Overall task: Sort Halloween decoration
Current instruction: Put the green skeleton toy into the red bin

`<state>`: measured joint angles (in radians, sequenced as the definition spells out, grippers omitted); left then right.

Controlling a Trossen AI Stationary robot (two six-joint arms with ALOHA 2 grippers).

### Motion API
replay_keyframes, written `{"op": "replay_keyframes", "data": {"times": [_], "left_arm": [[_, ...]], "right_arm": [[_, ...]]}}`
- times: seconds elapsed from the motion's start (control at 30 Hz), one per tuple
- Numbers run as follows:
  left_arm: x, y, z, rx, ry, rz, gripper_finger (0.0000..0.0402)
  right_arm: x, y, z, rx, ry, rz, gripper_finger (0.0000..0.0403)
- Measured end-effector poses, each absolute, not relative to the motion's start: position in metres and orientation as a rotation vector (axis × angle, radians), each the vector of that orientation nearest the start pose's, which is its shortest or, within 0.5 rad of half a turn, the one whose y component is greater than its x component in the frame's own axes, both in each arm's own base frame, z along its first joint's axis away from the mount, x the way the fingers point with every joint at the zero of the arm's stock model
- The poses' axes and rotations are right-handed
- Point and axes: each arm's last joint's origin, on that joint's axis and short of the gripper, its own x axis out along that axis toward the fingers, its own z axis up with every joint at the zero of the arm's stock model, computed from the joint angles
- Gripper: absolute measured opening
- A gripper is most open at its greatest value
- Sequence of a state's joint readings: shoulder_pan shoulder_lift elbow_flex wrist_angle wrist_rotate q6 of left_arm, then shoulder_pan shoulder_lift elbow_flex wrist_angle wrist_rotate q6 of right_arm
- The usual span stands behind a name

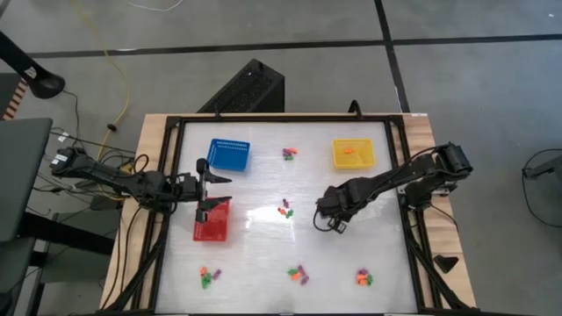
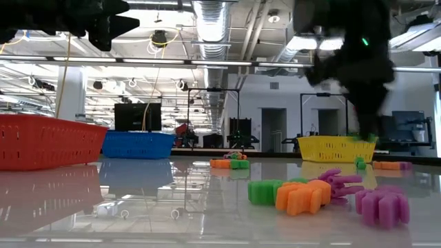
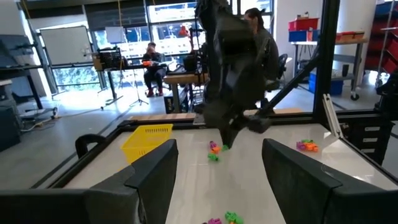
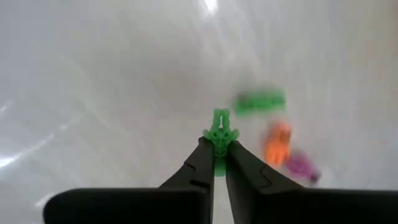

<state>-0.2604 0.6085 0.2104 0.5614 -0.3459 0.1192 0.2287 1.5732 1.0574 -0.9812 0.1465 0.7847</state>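
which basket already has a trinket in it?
The yellow basket, far right of the table: an orange trinket lies inside. The blue basket and red basket show none.

Legible text, labels, brands, numbers, signs: we find none that can be read in any view we hold.

Blue basket (image 1: 229, 154), red basket (image 1: 212, 221), yellow basket (image 1: 353, 154)
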Motion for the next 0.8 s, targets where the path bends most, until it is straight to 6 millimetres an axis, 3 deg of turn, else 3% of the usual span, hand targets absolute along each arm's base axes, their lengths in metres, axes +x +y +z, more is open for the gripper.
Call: {"op": "replay_keyframes", "data": {"times": [0.27,0.4,0.6,0.8], "left_arm": [[0.144,-0.026,0.231,0.079,-0.151,0.153,0.0226],[0.142,-0.021,0.231,0.061,-0.142,0.339,0.0226],[0.139,-0.013,0.219,0.05,-0.02,0.644,0.0226],[0.134,-0.013,0.216,0.068,0.13,0.572,0.0226]], "right_arm": [[0.334,0.089,0.251,0.22,0.665,-0.182,0.0054],[0.375,0.098,0.247,0.135,0.361,-0.027,0.0054],[0.45,0.102,0.223,0.096,0.286,0.094,0.0054],[0.517,0.1,0.208,0.018,0.254,0.106,0.0055]]}}
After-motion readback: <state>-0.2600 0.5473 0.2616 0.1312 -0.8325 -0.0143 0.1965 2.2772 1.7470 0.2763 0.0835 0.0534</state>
